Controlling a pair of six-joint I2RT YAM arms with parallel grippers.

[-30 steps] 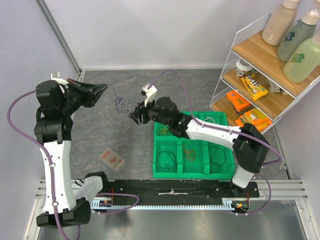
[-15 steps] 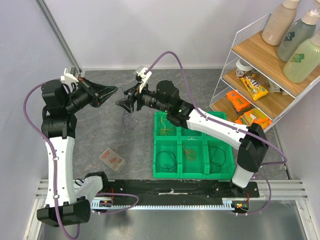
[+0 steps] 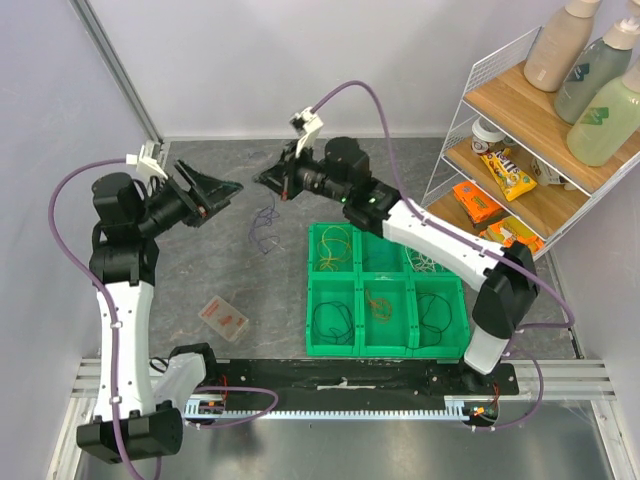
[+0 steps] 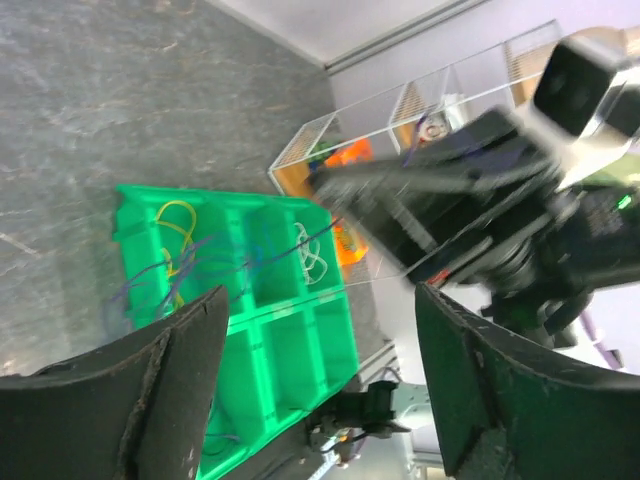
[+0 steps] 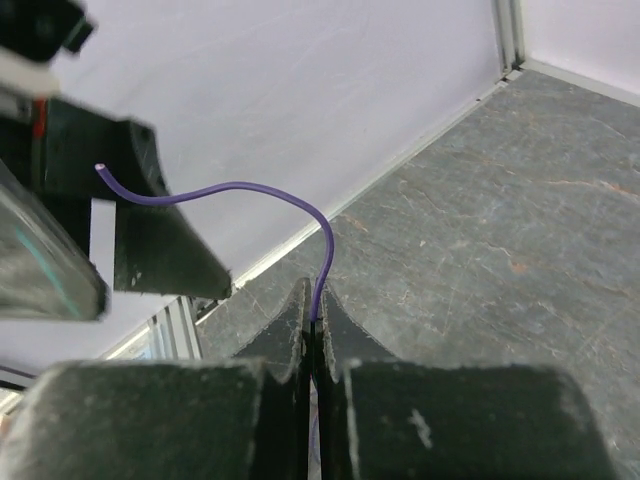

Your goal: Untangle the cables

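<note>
Right pincer: we see it (image 5: 312, 300) closed, with its two fingers pressed together on a thin purple cable (image 5: 262, 190).
Purple cable: in the right wrist view it comes out between the fingertips, rises and bends to the left, and its free end is in the air. In the top view the rest of it (image 3: 264, 232) hangs below the right pincer (image 3: 268, 181), just left of the tray's far-left corner. We cannot tell if it touches the table.
Left pincer: it (image 3: 222, 198) is open, with the jaws wide apart and nothing between them. It is near the right pincer, on its left, and points toward it without touching.
Other cables: they lie in the green tray (image 3: 311, 300), to the right and nearer. We see a yellow one (image 3: 335, 245) in the far-left compartment, an orange one (image 3: 380, 303) in the middle and a dark one (image 3: 333, 320) near left.
Surface: a grey table (image 3: 190, 265) with a stone pattern. A small clear box (image 3: 224, 317) lies on its left part.
Room: pale walls (image 3: 300, 60) stand at the far side and the left. A wire shelf (image 3: 520, 130) with bottles and snack packets stands at the far right.
</note>
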